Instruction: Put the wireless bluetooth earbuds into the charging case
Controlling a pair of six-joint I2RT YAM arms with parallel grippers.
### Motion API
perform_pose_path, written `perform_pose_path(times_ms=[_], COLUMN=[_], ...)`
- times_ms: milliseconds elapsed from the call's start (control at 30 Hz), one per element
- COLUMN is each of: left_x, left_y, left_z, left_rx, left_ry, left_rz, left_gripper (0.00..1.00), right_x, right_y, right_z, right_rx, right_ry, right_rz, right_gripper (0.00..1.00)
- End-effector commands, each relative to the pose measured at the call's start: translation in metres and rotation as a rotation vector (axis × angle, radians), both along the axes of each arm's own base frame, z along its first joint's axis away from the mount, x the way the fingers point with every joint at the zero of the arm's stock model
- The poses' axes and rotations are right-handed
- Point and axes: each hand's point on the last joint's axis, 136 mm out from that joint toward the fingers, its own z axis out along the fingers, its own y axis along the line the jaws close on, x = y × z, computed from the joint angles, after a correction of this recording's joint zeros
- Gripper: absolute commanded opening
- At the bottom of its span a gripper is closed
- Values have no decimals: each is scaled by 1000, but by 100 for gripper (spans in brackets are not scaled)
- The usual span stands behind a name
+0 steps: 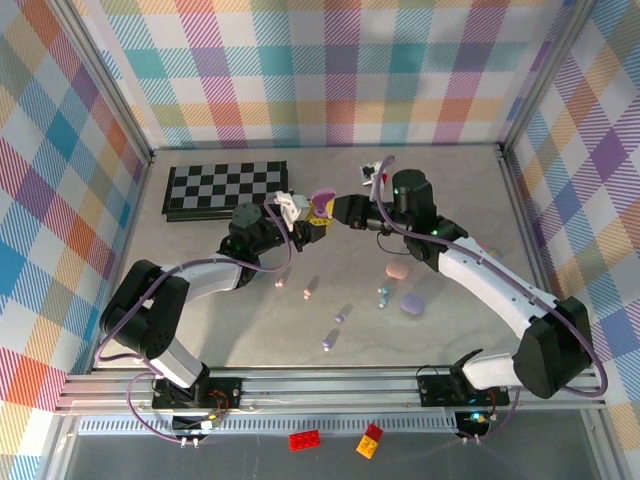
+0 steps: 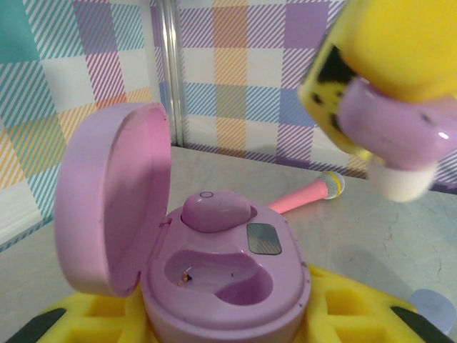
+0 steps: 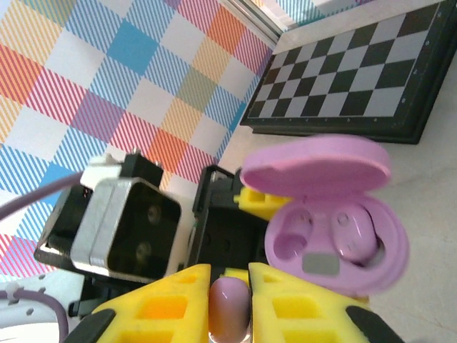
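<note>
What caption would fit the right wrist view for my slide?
Right gripper holds a purple earbud near the open purple case, with one slot empty.

Both arms meet mid-table, left pincer [image 1: 317,228] clamping the charging case [image 2: 228,286], right pincer [image 3: 230,282] pinching an earbud [image 3: 228,314].

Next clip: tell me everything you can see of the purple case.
The case is a glossy lilac plastic clamshell, gripped at its base by the left claw. Its lid stands open on the hinge, pink inside. One bud sits in the far socket; the near socket is empty. A small grey panel lies beside the bud.
</note>
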Motion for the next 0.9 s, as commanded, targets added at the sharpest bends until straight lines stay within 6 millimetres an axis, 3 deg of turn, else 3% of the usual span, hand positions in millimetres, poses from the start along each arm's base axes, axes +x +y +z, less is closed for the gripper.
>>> perform_pose_path(times_ms=[0, 867], left_x=[-2, -4], left_y=[-7, -14], left_z=[14, 29], left_rx=[4, -48], left_ry=[-64, -75], left_rz=[-10, -13], left_gripper=[36, 35], right_x=[8, 26], right_y=[6, 18], right_z=[12, -24], right_rx=[18, -64], right_ry=[-25, 16], right_rz=[11, -10], right_gripper=[17, 18])
